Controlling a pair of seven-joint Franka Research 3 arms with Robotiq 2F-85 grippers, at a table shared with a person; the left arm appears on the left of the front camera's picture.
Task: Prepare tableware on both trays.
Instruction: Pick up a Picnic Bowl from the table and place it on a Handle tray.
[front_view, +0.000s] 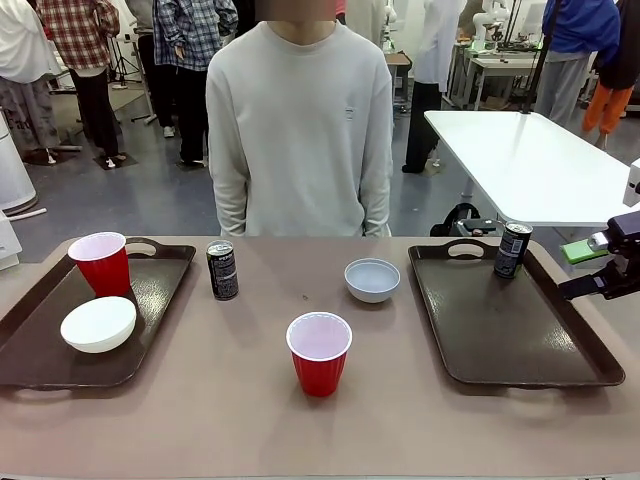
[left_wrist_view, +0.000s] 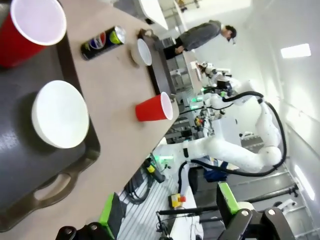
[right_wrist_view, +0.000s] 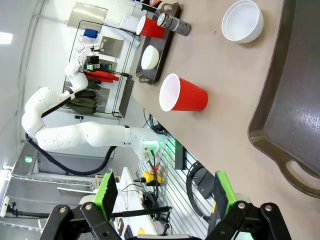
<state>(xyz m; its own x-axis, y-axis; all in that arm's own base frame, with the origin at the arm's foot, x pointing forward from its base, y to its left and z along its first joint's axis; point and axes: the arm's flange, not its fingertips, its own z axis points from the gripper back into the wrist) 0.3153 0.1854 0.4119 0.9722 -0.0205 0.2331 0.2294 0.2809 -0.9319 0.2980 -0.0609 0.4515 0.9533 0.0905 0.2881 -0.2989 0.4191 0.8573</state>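
- Standing upright at the far corner of the left tray (front_view: 40, 352), the far red cup (front_view: 100, 262) shows a pale inside. The cream-white bowl (front_view: 98, 323) sits mouth up just in front of it on the same tray.
- The right tray (front_view: 500, 335), a matching dark brown one with cut-out handles, carries the tray can (front_view: 512, 250), slim and black, upright at its far edge.
- On the brown table (front_view: 200, 410) between the trays, the table can (front_view: 222, 270) stands just beside the left tray. The grey-blue bowl (front_view: 372, 279) sits near the right tray, and the middle red cup (front_view: 319, 352) is upright nearer the robot.
- The right gripper (front_view: 586, 270) hangs beside the right tray's outer rim with its green-padded fingers apart and nothing between them.
- The left gripper (left_wrist_view: 167, 210) is spread wide and empty, off the table's near edge.
- A person (front_view: 300, 130) in a pale sweatshirt stands at the far side.
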